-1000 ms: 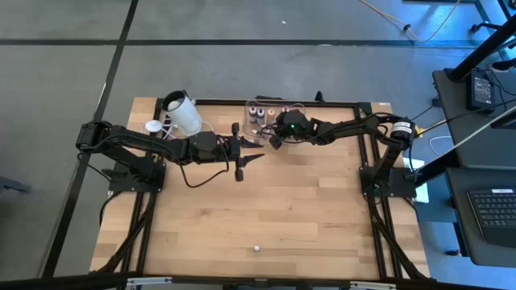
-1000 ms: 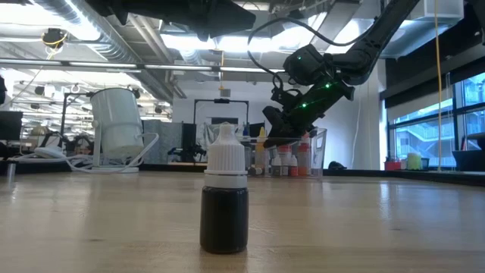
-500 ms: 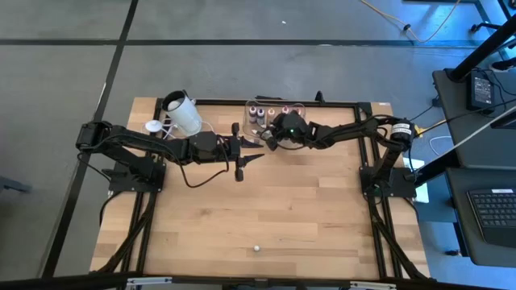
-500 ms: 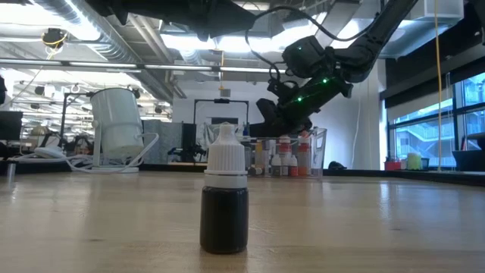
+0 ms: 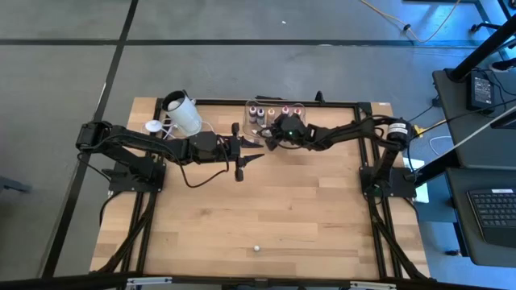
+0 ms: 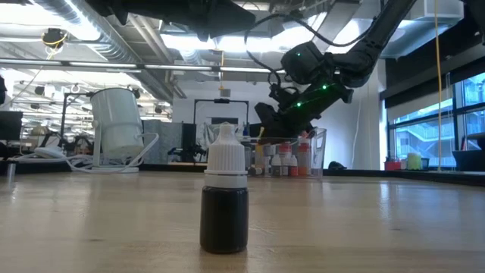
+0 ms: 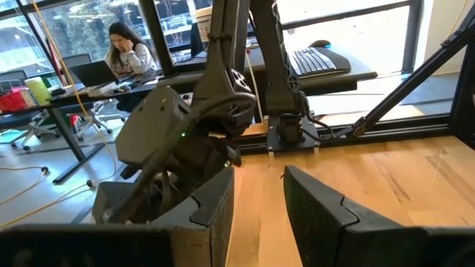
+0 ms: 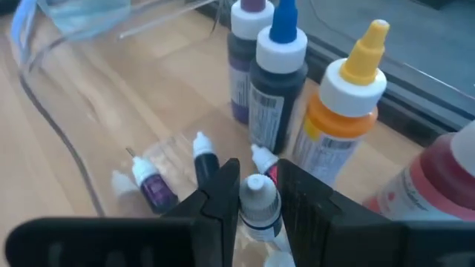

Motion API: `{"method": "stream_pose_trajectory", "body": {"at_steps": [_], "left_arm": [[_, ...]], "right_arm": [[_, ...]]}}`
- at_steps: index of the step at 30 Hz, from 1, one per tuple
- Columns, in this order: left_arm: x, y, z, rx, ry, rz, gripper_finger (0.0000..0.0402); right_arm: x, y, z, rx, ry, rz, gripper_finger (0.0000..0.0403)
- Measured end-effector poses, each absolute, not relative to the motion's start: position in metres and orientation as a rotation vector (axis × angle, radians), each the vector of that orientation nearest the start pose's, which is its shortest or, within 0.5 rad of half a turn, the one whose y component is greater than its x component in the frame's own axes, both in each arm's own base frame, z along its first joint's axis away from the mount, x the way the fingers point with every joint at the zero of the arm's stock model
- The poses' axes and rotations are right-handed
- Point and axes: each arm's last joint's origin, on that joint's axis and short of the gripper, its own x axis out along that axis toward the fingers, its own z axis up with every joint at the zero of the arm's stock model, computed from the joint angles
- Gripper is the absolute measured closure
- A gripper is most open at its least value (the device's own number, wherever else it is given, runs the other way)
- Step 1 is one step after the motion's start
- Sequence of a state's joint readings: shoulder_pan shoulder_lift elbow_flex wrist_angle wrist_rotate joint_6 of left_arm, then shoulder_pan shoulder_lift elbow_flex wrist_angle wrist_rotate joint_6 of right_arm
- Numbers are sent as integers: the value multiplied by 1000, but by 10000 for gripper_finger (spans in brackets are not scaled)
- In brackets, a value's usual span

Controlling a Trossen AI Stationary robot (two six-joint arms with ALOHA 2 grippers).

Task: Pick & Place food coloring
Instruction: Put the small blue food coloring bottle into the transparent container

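A clear tub (image 5: 274,111) at the table's far edge holds food coloring. Purple (image 8: 249,44), blue-capped (image 8: 276,74), orange (image 8: 345,111) and red (image 8: 438,185) bottles stand in it. Tiny ones (image 8: 152,189) lie on its floor. My right gripper (image 8: 256,174) hangs at the tub's near side (image 5: 268,138), shut on a tiny pale-capped bottle (image 8: 257,200). My left gripper (image 5: 256,153) waits level just left of it, open, with nothing between its fingers (image 7: 256,208). One dark bottle with a white cap (image 6: 224,199) stands upright on its base near the front edge (image 5: 256,249). My right gripper pinches the tiny bottle between its two fingers (image 8: 223,196), at the pale cap and neck (image 8: 256,189). The fingers slant down from the table's right. The bottle lies along them, cap toward the fingertips. Whether it still touches the tub floor, I cannot tell.
A large white cup (image 5: 184,113) with a pale cable (image 5: 155,126) stands at the far left. Both grippers are close together beside the tub. The wide wooden middle (image 5: 266,201) holds only the lone bottle. A person sits at a desk beyond the table (image 7: 130,48).
My right gripper has shifted slightly toward the table's left along the tub's near side and rolled a little, staying shut.
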State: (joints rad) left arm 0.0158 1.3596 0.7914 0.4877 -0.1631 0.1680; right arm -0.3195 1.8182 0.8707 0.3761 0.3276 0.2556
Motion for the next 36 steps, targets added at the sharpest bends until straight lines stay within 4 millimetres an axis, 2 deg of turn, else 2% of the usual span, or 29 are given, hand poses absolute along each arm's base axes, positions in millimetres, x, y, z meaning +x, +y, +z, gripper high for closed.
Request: {"method": "stream_pose_trajectory", "body": {"at_steps": [6, 27, 36], "left_arm": [[299, 9, 273, 173, 95, 172, 286], [299, 9, 272, 175, 106, 171, 286], [299, 9, 271, 175, 112, 170, 286]], "right_arm": [[338, -122, 135, 251, 448, -711, 311], [337, -121, 133, 219, 482, -678, 311], [333, -120, 140, 216, 504, -679, 310]]}}
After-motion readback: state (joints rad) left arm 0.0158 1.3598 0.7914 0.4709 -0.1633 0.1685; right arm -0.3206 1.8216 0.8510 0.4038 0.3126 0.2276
